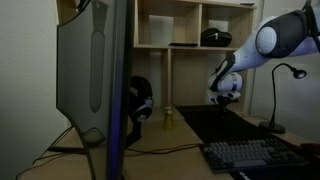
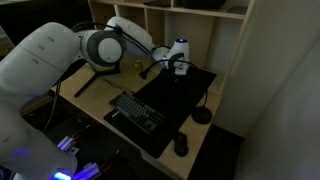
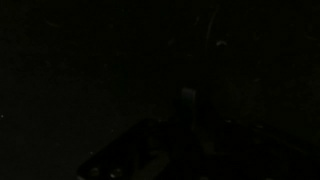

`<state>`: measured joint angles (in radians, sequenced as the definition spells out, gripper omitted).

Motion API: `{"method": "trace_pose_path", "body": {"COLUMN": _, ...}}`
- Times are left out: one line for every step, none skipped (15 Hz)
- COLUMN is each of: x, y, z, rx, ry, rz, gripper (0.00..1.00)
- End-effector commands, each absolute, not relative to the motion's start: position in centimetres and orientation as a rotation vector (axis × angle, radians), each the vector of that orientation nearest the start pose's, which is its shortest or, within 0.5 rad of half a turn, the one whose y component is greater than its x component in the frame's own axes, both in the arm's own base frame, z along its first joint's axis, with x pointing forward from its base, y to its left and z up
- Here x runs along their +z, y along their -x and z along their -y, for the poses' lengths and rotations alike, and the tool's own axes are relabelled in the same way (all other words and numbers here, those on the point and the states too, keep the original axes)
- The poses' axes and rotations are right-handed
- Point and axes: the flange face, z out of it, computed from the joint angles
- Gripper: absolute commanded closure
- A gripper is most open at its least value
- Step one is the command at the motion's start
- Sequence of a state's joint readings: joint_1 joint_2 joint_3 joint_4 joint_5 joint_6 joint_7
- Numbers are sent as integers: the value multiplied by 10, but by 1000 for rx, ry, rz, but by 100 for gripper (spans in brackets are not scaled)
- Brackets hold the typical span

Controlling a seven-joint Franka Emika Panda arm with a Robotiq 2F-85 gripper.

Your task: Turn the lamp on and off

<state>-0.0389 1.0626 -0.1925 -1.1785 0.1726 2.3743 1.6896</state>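
The lamp [image 1: 274, 100] is a slim black one at the right end of the desk, with a thin stem, a curved neck and a small head that gives no light. In an exterior view its round base [image 2: 202, 116] sits on the desk beside the black mat. My gripper [image 1: 223, 98] hangs over the mat, well to the left of the lamp's stem and not touching it. It also shows from above [image 2: 181, 70], pointing down. The jaws are too small and dark to read. The wrist view is almost black.
A large monitor [image 1: 95, 70] fills the near left. Headphones [image 1: 140, 102] and a small can [image 1: 168, 117] stand by the wooden shelf unit [image 1: 190, 45]. A keyboard [image 2: 135, 112] lies on the black mat at the desk's front, and a mouse next to the mat [image 2: 170, 95].
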Motion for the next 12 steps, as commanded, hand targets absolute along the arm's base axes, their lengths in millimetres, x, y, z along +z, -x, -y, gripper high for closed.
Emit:
{"method": "trace_pose_path", "body": {"x": 141, "y": -759, "z": 141, "rx": -203, "ry": 1747, "rz": -2527, "gripper": 45}}
{"method": "trace_pose_path", "body": {"x": 140, "y": -759, "z": 142, "rx": -203, "ry": 1748, "rz": -2526, "gripper": 37}}
{"method": "trace_pose_path", "body": {"x": 140, "y": -759, "z": 143, "rx": -193, "ry": 1744, "rz": -2525, "gripper": 31}}
{"method": "trace_pose_path", "body": {"x": 140, "y": -760, "z": 143, "rx": -191, "ry": 1748, "rz": -2517, "gripper": 23}}
{"method": "trace_pose_path", "body": {"x": 140, "y": -760, "z": 144, "rx": -195, "ry": 1749, "rz": -2516, "gripper": 17}}
{"method": "trace_pose_path", "body": {"x": 140, "y": -760, "z": 144, "rx": -194, "ry": 1746, "rz": -2517, "gripper": 9}}
{"method": "trace_pose_path", "body": {"x": 140, "y": -761, "z": 144, "rx": -195, "ry": 1747, "rz": -2513, "gripper": 3}}
{"method": "trace_pose_path", "body": {"x": 141, "y": -762, "z": 142, "rx": -187, "ry": 1744, "rz": -2509, "gripper": 0}}
{"method": "trace_pose_path", "body": {"x": 141, "y": -763, "z": 141, "rx": -190, "ry": 1744, "rz": -2508, "gripper": 0}}
{"method": "trace_pose_path", "body": {"x": 141, "y": -763, "z": 138, "rx": -174, "ry": 1741, "rz": -2505, "gripper": 0}}
{"method": "trace_pose_path", "body": {"x": 141, "y": -764, "z": 135, "rx": -173, "ry": 1738, "rz": -2504, "gripper": 0}}
{"method": "trace_pose_path", "body": {"x": 142, "y": -764, "z": 133, "rx": -180, "ry": 1737, "rz": -2506, "gripper": 0}}
